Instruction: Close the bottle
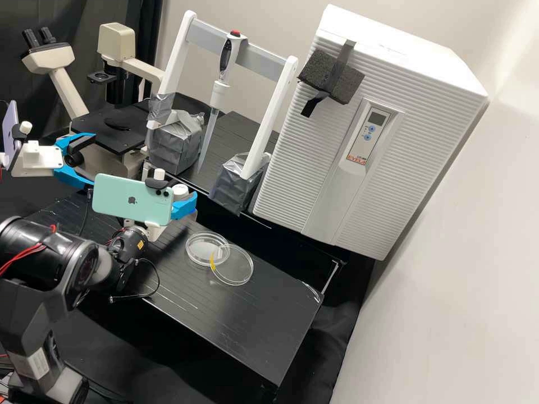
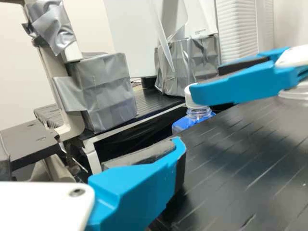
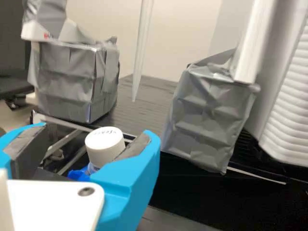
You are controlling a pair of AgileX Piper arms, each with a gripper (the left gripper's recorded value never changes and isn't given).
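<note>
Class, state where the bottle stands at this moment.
In the high view's left half, the bottle sits between the right gripper's open fingers, in front of the left taped block.

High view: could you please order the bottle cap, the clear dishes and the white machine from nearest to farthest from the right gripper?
1. bottle cap, inside the right gripper.
2. clear dishes, nearby on the bench.
3. white machine, at the far right.
</note>
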